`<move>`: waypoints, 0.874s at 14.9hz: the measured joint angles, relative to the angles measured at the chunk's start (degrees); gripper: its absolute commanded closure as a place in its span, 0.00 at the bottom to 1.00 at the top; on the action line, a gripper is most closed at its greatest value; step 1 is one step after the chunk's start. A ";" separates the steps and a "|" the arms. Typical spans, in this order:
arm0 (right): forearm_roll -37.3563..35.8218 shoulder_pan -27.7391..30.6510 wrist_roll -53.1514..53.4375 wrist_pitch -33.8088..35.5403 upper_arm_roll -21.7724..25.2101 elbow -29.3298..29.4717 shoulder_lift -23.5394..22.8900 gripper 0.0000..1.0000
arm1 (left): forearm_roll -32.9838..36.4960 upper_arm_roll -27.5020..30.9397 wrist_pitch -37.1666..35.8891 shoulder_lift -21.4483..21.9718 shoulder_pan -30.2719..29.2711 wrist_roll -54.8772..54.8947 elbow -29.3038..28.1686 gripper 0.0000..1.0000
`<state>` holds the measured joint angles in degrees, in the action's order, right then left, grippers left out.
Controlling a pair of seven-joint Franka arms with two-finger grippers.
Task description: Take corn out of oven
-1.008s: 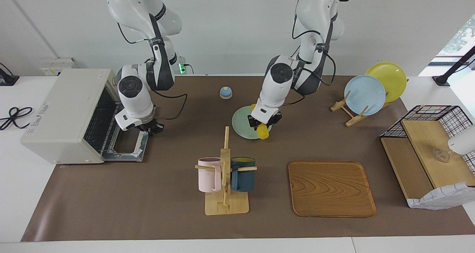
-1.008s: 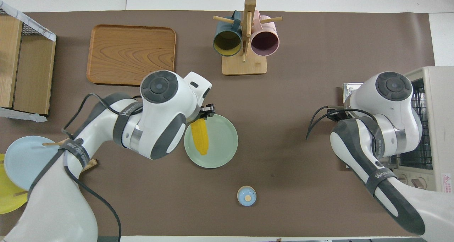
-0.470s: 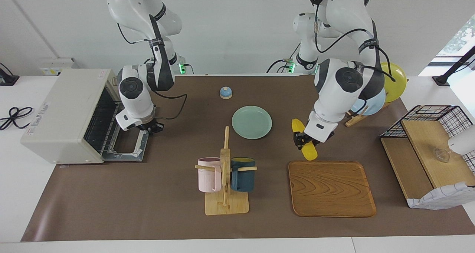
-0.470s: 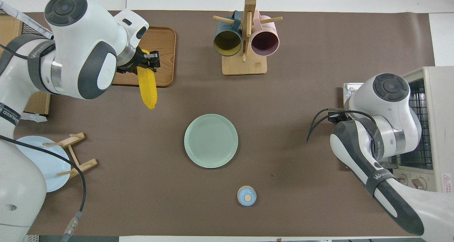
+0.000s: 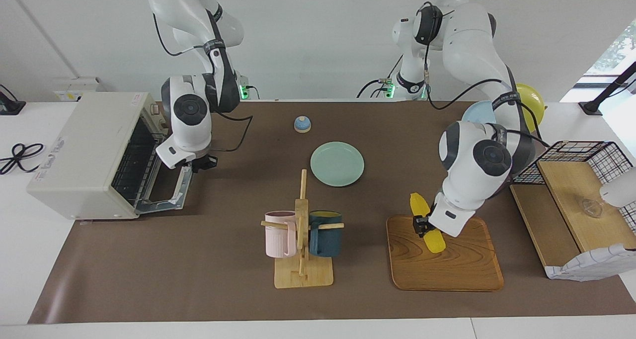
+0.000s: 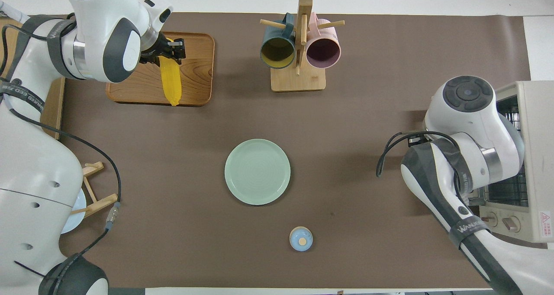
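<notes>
The corn is pinched at mid-length by the left gripper over the tray, tilted, both ends protruding. The right gripper, pressed together, is held at the oven door's raised edge

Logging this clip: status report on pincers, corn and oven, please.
Left pincer shut on corn, over wooden tray. Right pincer shut at oven door's raised edge, door partly lifted. Nothing in the way.
</notes>
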<state>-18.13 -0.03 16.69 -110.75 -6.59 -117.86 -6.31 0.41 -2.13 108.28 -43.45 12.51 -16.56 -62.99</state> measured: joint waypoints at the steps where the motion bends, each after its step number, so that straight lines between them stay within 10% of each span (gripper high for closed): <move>1: -0.17 0.96 -2.36 2.45 0.02 1.45 1.06 1.00 | 0.01 -0.05 0.09 -1.67 -0.69 0.78 1.50 1.00; 12: 3.95 10.87 -19.64 8.00 1.87 8.06 5.73 1.00 | 0.01 -0.89 3.74 -7.34 -3.19 2.88 4.42 1.00; 13: 7.05 10.84 -19.64 8.41 1.79 9.22 6.04 0.96 | 0.02 -0.89 3.75 -7.35 -3.21 3.08 4.53 0.51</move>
<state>-11.08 10.81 -2.95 -102.34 -4.79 -108.64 -0.26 0.43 -3.01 112.03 -50.80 9.30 -13.48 -58.46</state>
